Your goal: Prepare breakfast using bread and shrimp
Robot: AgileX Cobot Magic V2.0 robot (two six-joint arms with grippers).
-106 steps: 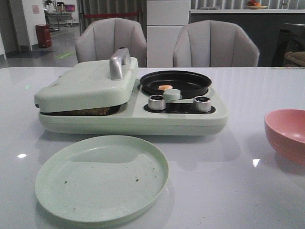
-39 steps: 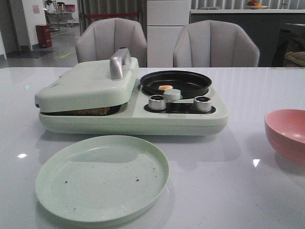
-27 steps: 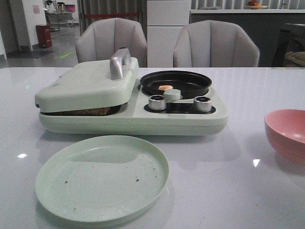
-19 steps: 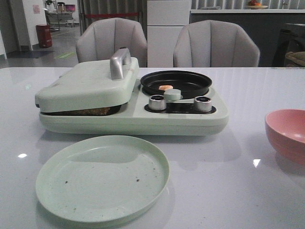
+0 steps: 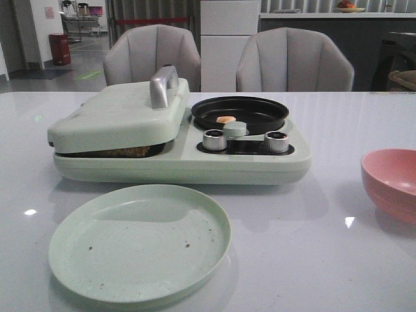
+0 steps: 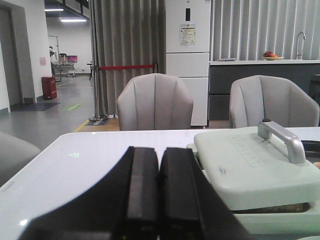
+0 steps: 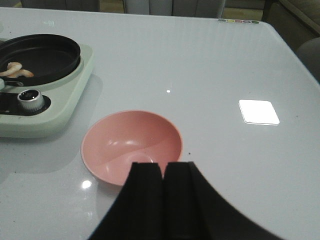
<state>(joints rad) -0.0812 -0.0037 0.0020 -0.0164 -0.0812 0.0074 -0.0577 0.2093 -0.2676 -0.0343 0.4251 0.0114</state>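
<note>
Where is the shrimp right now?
The shrimp lies in the black round pan on the breakfast maker's right half, just behind the pale green knob in the front view.

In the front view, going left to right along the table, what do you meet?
Closed lid of the green cooker, bread peeking out under it → shrimp in the black pan → pink bowl.

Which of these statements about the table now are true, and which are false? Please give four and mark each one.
1. The shrimp lies in the black pan. True.
2. The green plate holds bread. False: it holds only crumbs.
3. The press lid is down. True.
4. The right gripper holds the pink bowl. False: it is shut on nothing, apart from the bowl.
</note>
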